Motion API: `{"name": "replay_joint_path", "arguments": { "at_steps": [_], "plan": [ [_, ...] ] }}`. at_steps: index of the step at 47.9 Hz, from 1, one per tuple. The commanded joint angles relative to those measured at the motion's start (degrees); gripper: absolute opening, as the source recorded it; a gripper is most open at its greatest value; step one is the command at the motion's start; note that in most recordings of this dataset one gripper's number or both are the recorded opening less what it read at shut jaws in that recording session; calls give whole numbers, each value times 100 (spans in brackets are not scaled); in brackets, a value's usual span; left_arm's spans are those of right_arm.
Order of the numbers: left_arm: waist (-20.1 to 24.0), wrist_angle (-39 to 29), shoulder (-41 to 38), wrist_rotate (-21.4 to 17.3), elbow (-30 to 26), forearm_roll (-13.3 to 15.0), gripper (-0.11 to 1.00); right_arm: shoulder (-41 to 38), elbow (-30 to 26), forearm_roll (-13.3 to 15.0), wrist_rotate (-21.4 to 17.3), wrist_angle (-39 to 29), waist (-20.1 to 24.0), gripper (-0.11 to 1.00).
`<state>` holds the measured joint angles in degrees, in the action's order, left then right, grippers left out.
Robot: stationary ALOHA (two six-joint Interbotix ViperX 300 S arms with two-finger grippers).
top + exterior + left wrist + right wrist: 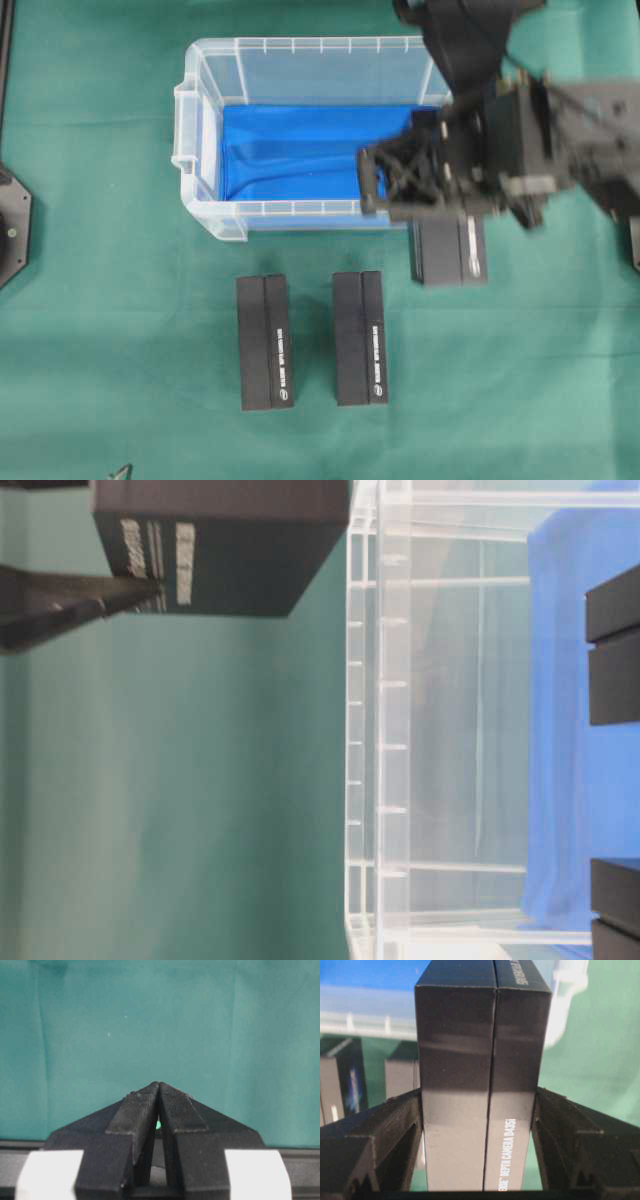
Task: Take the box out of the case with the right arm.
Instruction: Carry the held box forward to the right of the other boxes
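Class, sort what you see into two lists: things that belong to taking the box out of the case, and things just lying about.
Belongs to the job:
- case
- held box
- right gripper

Just lying about:
- left box on the cloth
- middle box on the cloth
- left gripper
- green cloth

The case (pixel 205 130) is made of clear, smooth, glossy plastic, with a bright blue creased cloth lining (pixel 290 150) laid on its bottom. The black box (pixel 482 1085) is finished in matt cardboard with white print. The table (pixel 120 350) is covered by a matt green cloth. The right gripper (pixel 480 1125) is formed of matt black, ridged plastic.
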<state>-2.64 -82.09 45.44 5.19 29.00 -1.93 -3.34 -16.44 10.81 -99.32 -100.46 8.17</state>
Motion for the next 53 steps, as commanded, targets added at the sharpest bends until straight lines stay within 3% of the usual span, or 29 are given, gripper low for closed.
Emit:
{"name": "replay_joint_path", "arguments": {
  "at_steps": [1,18,53],
  "plan": [
    [18,26,-18,-9,-141,-9,0,246,-158,18,-229,-70,343,65],
    [9,26,88,0,-123,-9,0,202,-158,-9,-1292,-79,1380,65],
    [18,35,97,0,-123,-9,0,158,220,-70,-1415,123,1459,65]
  ]
}}
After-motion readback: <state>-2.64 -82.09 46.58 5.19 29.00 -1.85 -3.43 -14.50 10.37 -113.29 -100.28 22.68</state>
